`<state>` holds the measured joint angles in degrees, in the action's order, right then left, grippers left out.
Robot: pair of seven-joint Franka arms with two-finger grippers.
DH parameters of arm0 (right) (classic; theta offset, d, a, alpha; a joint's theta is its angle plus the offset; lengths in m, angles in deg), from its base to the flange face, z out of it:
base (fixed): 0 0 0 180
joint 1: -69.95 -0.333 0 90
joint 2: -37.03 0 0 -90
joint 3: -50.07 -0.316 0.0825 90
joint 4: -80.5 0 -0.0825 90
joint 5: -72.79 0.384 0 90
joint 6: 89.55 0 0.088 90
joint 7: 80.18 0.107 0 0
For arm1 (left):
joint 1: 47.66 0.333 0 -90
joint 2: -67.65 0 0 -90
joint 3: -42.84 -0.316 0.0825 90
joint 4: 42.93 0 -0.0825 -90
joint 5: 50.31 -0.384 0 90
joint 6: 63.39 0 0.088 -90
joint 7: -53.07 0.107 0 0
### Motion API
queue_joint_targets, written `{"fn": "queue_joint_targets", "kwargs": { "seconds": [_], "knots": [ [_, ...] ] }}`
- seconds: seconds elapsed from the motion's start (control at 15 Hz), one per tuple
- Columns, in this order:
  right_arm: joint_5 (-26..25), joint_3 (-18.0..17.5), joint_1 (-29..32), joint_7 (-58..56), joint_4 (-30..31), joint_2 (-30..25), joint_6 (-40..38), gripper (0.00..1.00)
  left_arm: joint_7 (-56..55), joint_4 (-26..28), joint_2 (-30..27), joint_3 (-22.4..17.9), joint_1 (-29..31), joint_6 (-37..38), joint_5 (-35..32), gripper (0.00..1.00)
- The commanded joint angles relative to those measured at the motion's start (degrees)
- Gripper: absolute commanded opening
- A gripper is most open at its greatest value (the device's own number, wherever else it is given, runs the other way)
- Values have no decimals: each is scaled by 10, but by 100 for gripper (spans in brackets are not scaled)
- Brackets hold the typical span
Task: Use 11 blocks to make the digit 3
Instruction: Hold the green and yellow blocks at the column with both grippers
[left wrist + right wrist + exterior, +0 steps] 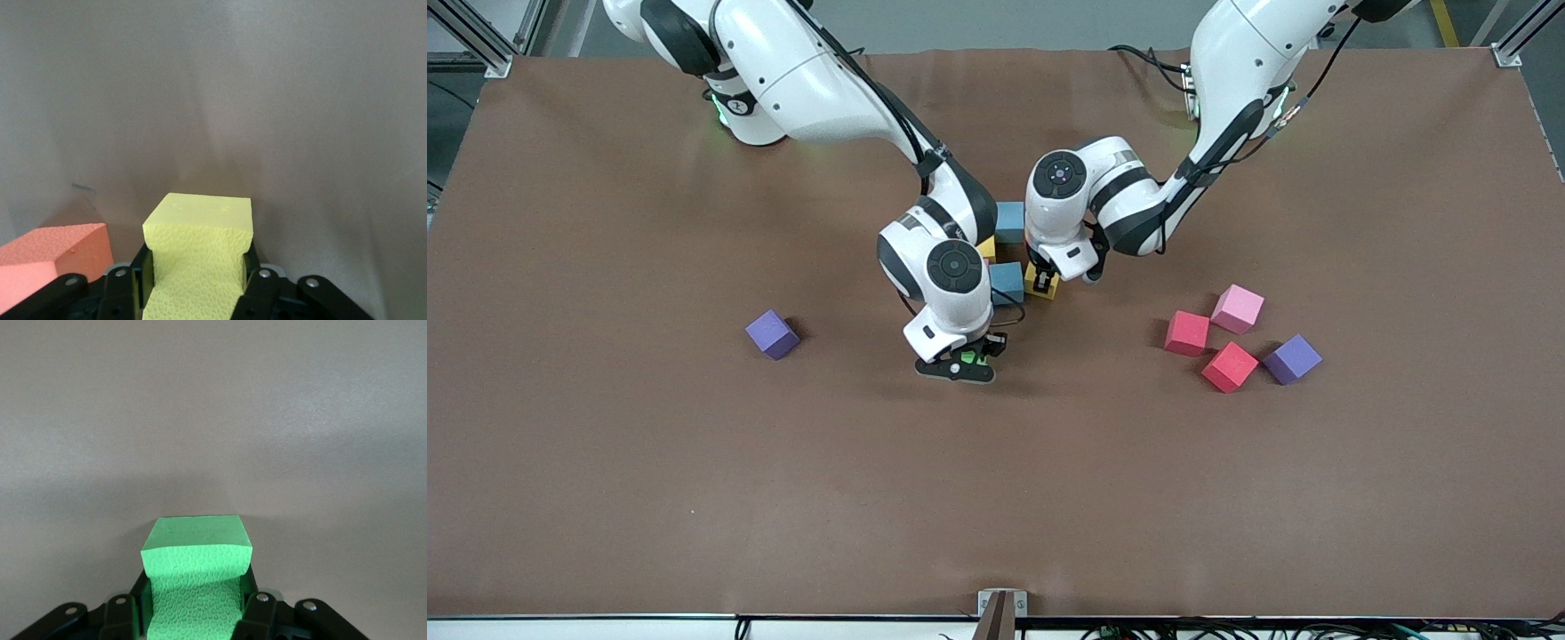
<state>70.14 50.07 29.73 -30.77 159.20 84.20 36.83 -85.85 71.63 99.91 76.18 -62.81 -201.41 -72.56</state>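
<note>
My left gripper (pixel 1042 283) is shut on a yellow block (pixel 1040 284) low at the table, beside a light blue block (pixel 1007 283). In the left wrist view the yellow block (pixel 198 250) is squeezed between the jaws of my left gripper (pixel 195 270), with a red block (pixel 53 260) close beside it. Another light blue block (pixel 1009 222) and a second yellow block (pixel 986 250) lie partly hidden under the right arm. My right gripper (pixel 967 360) is shut on a green block (pixel 197 573), low over bare table nearer the front camera.
A pink block (pixel 1237 308), two red blocks (pixel 1187 332) (pixel 1229 366) and a purple cube (pixel 1292 358) sit loose toward the left arm's end. Another purple cube (pixel 772 334) lies alone toward the right arm's end. The brown mat (pixel 694 489) covers the table.
</note>
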Motion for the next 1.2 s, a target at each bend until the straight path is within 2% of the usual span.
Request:
{"fn": "queue_joint_targets", "kwargs": {
  "seconds": [0.0, 0.47, 1.14],
  "knots": [
    [1, 2, -11, 24, -16, 12, -5, 0, -50, 29, 3, -4, 17, 0, 3, 26],
    [1, 1, -34, 53, -21, 12, 0, 0, -142, 8, 11, -5, 7, -1, 3, 26],
    [5, 1, -36, 59, -42, 13, -3, 0, -147, -19, 29, -5, -2, -1, 2, 27]
  ]
}}
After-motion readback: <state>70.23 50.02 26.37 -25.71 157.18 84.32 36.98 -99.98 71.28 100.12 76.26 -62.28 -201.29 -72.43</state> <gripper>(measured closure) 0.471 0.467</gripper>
